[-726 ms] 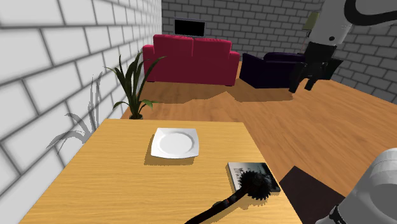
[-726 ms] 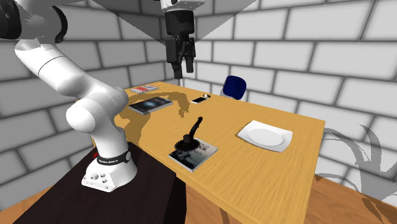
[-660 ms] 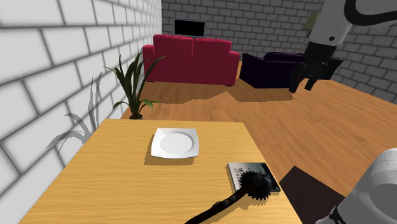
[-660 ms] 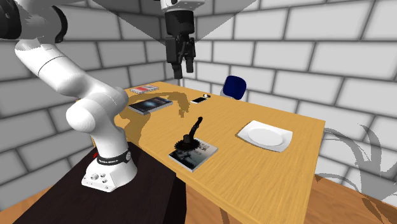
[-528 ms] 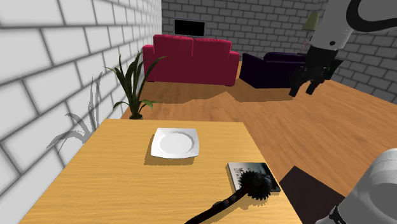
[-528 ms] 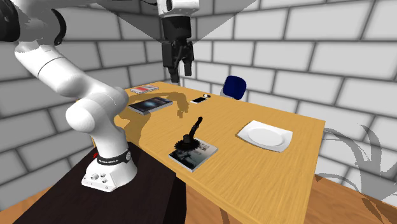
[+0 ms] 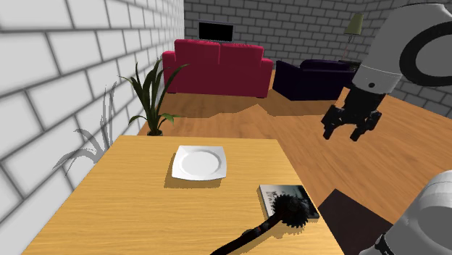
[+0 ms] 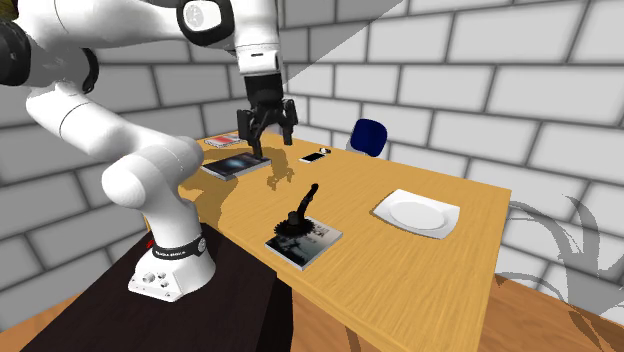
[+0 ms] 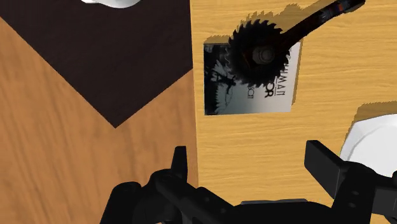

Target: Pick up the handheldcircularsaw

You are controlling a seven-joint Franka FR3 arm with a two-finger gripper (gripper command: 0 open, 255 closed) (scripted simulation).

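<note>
Brick-walled room; wooden table (image 7: 130,195) served as the work surface. Shoulder view, left to right: a white plate (image 7: 199,162) sat mid-table. The black circular saw (image 7: 288,211) lay at 4 o'clock from the plate, its toothed blade resting on a book (image 7: 269,191) near the table edge. The gripper (image 7: 342,135) hung aloft at 1 o'clock from the saw, fingers spread and clasping nothing. Assessment: pickup not begun; descent, closure and lift were outstanding. The saw lay well apart from the fingers.

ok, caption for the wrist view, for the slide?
Open gripper hangs above the table edge, the black circular saw lying with its blade on a book ahead.
</note>
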